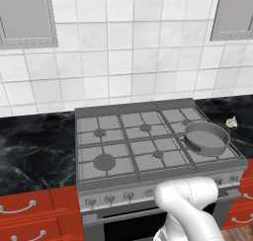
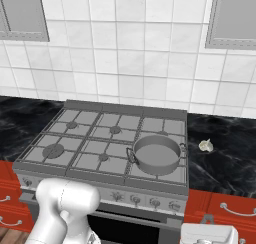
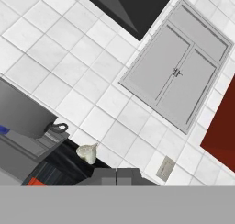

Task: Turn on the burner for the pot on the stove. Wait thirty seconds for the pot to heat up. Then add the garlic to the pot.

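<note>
Grey pot (image 2: 156, 154) betw. burners & garlic (image 2: 205, 146)

Matt grey metal pot (image 2: 156, 154) and stove (image 2: 75, 163); glossy black marbled counter (image 2: 225, 160); smooth white tiled wall (image 2: 140, 63).

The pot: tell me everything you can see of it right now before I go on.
The pot is a shallow, wide round vessel of dull grey metal with low straight walls and small handles at its sides. It stands upright on the stove, on the grate of the front right burner. Its inside looks empty. The garlic lies apart on the dark counter to its right. Nothing else touches it.
</note>
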Available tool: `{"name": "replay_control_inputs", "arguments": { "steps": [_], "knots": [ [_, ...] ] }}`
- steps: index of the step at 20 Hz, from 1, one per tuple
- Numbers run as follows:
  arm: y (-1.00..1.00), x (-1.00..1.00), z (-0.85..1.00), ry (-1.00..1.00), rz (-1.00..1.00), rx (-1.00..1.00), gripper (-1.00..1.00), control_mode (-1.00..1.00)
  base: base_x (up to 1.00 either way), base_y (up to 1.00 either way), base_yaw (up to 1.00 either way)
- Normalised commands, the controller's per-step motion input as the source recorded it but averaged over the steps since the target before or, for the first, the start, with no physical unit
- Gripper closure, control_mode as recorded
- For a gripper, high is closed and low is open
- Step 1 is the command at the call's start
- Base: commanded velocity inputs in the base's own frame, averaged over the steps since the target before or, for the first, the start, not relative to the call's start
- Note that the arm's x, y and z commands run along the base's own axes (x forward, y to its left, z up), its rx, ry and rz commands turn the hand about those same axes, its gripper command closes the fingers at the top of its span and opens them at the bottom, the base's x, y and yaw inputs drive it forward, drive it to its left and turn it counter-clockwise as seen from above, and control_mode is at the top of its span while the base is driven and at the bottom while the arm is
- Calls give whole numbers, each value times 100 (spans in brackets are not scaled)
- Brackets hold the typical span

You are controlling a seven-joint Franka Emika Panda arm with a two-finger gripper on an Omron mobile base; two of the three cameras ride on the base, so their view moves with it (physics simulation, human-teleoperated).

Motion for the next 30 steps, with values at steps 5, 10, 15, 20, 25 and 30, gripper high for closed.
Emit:
{"name": "replay_control_inputs", "arguments": {
  "steps": [5,10,15,20,25,30],
  "knots": [
    [0,0,0,0,0,0,100,-100,0,0,0],
    [0,0,0,0,0,0,100,-100,0,0,0],
    [0,0,0,0,0,0,100,-100,0,0,0],
    [0,0,0,0,0,0,100,-100,0,0,0],
    [0,0,0,0,0,0,100,-100,0,0,0],
    [0,0,0,0,0,0,100,-100,0,0,0]
  ]
}}
